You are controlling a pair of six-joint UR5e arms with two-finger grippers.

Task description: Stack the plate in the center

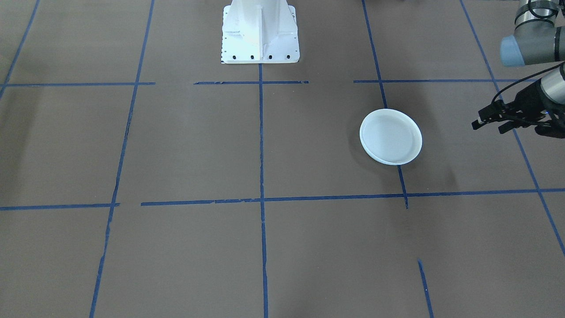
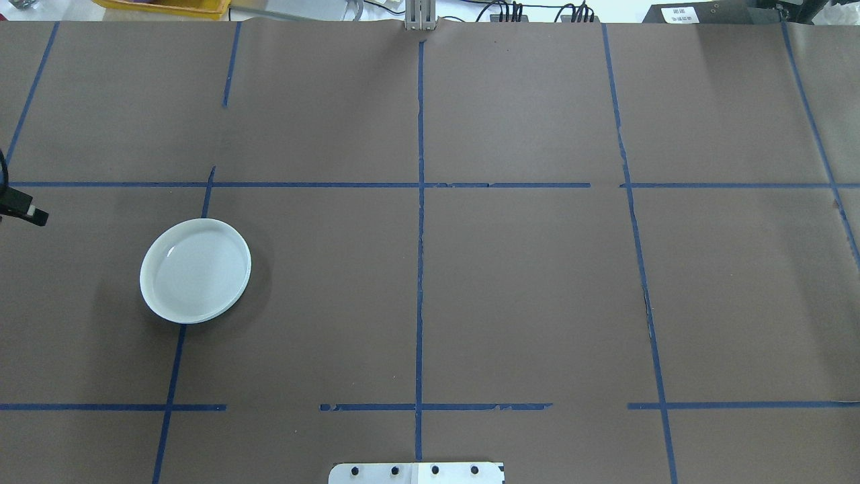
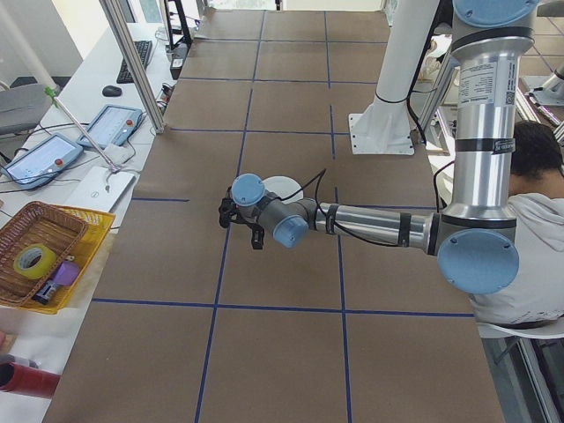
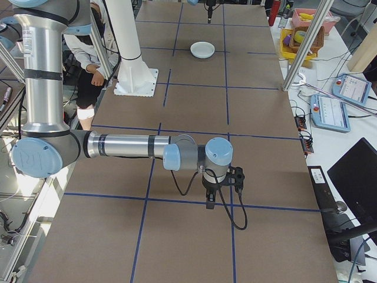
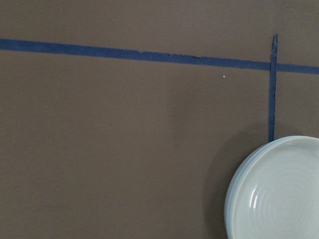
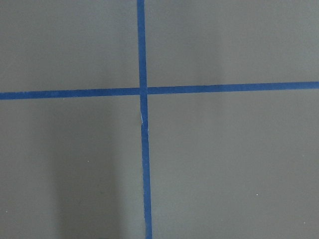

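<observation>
A stack of pale plates [image 2: 195, 270] sits on the brown table [image 2: 524, 289], in the left half of the overhead view and right of centre in the front-facing view [image 1: 390, 137], resting on a blue tape line [image 2: 176, 349] that runs toward the lower edge of the frame. In the left wrist view the stack shows at the lower right corner [image 5: 276, 191]: the top plate has faint concentric rings inside, and a second rim peeks out beneath it on its left side, so at least two plates lie nested; how many more there are cannot be told. The left gripper [image 1: 487, 123] hangs at the right edge of the front-facing view, well apart from the stack and above the table, its black fingers spread apart with nothing between them. In the overhead view only a black tip of it shows at the left edge [image 2: 27, 212]. The right gripper [image 4: 219, 190] shows only in the right-side view, low in the frame above a tape crossing, pointing down; whether it is spread or closed cannot be told. The robot's white base [image 1: 259, 33] stands at the top centre of the front-facing view. A seated person [image 3: 529, 238] appears at the right edge of the left-side view.
</observation>
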